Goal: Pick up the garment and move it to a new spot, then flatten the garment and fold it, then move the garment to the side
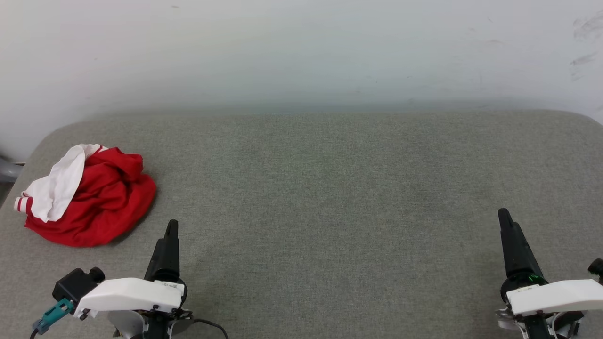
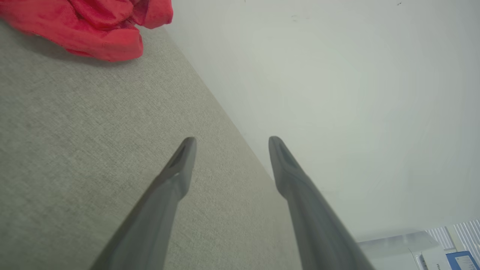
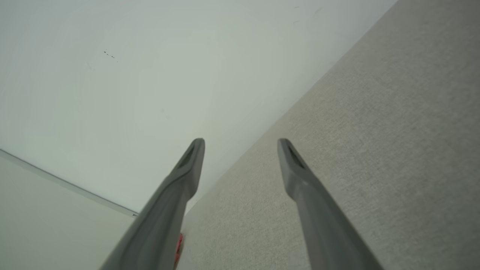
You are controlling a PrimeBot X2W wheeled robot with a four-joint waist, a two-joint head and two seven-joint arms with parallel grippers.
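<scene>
The garment point(image 1: 89, 197) lies crumpled in a heap at the far left of the grey fabric-covered table point(image 1: 330, 188), red with a white sleeve draped over its left side. My left gripper point(image 1: 172, 225) hovers just to the right of the heap and nearer me, apart from it. In the left wrist view its jaws point(image 2: 232, 140) stand open and empty, with the garment point(image 2: 93, 26) at the top left. My right gripper point(image 1: 504, 214) is far off at the table's right side, also open and empty point(image 3: 241, 142). A sliver of the red garment point(image 3: 179, 243) peeks from behind one of its fingers.
A pale wall point(image 1: 301, 52) rises directly behind the table's back edge. The table's corners are rounded. A grey object point(image 1: 7, 169) sits off the left edge. White and blue items point(image 2: 450, 258) show past the table in the left wrist view.
</scene>
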